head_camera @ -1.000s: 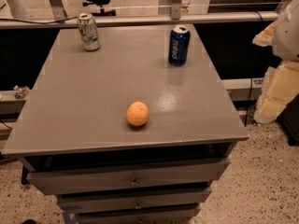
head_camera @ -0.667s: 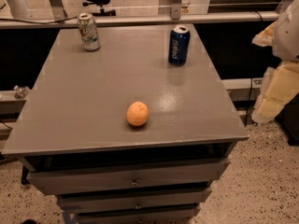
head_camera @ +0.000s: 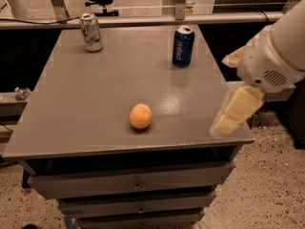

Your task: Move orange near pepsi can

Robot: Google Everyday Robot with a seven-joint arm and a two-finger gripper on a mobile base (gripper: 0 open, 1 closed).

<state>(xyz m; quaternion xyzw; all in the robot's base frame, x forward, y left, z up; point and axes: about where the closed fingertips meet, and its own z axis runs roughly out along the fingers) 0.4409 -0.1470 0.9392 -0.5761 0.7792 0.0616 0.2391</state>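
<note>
Orange (head_camera: 141, 116) loose near front edge, well apart from upright pepsi can (head_camera: 183, 46) toward far right corner; gripper (head_camera: 234, 112) at right edge, likely staged for pickup, open and empty.

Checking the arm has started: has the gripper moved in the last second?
Yes: the gripper swung left, now over the table's right edge.
</note>
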